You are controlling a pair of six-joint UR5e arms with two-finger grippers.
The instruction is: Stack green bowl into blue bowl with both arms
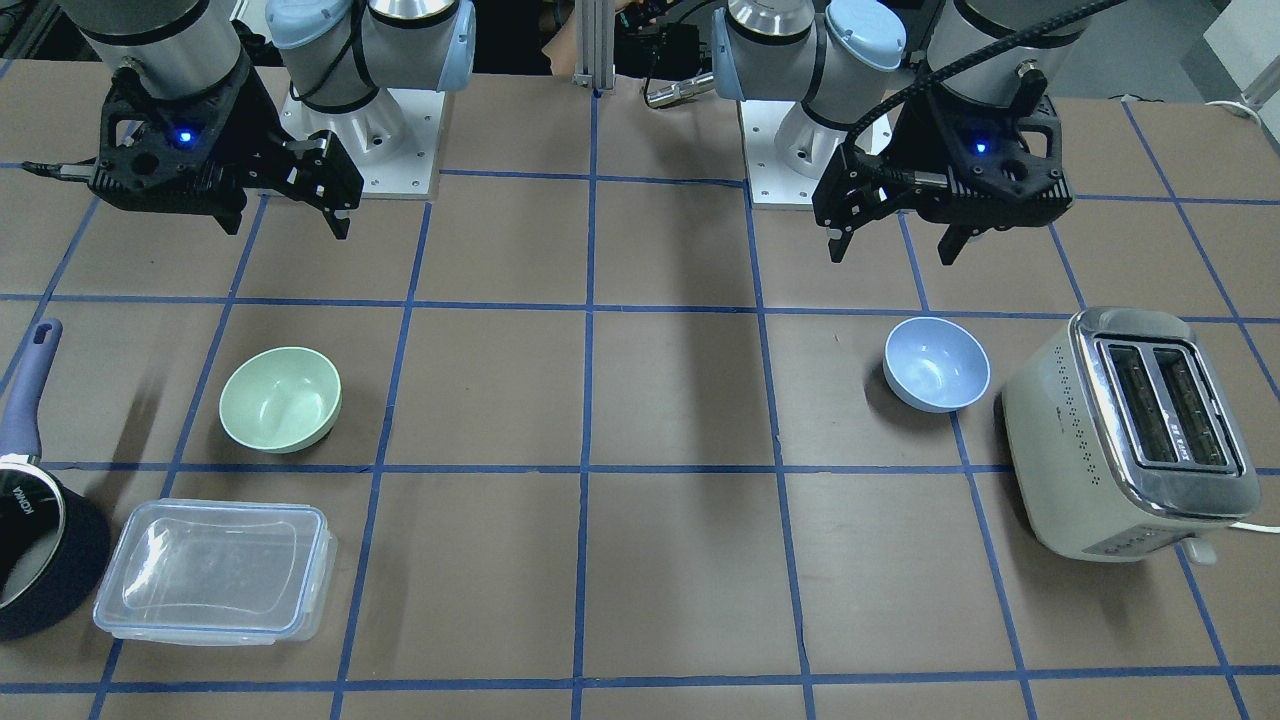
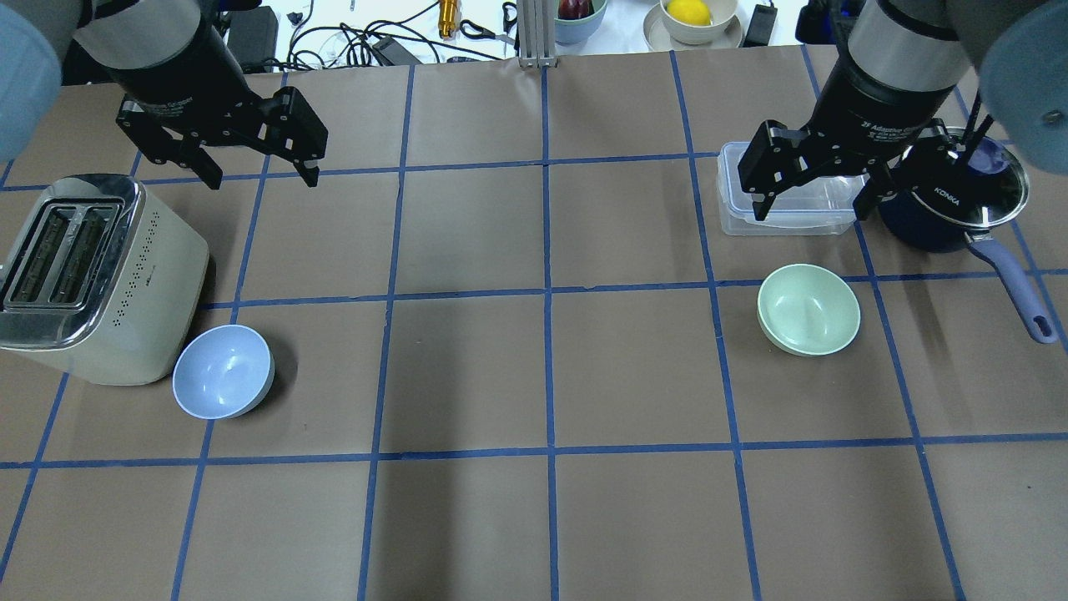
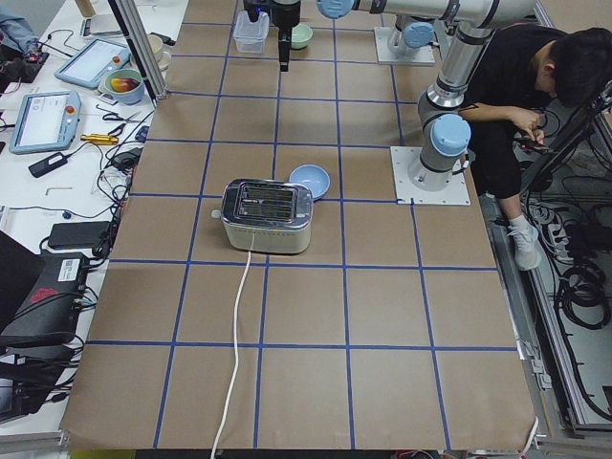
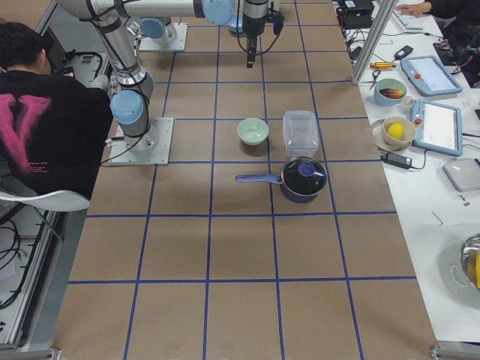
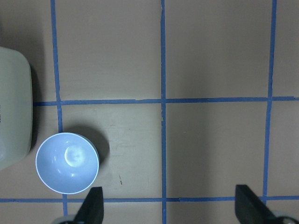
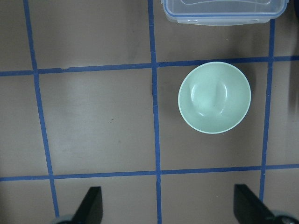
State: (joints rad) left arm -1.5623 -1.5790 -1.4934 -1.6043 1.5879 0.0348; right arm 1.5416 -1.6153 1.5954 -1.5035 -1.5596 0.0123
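**Bowls are still apart, both arms are up and holding nothing**

Going by the overhead view: at the far left there's a toaster [image 2: 92, 284]. The blue bowl [image 2: 223, 371] sits upright on the surface [image 2: 542, 376] just beside the toaster's lower right corner. Above them, in the upper left of the frame, the left fingers [image 2: 302, 142] are spread wide with nothing between them, up off the surface. In the right half, the green bowl [image 2: 808, 309] sits upright at middle right, well apart from the blue one. The right fingers [image 2: 758, 175] in the upper right are spread too and empty, and from this angle they overlap a clear lidded box [image 2: 801, 217]. Just right of the box is a dark blue saucepan [image 2: 918, 227], handle pointing to the lower right. The wrist views look straight down, with the blue bowl at lower left in one and the green bowl at upper right in the other.
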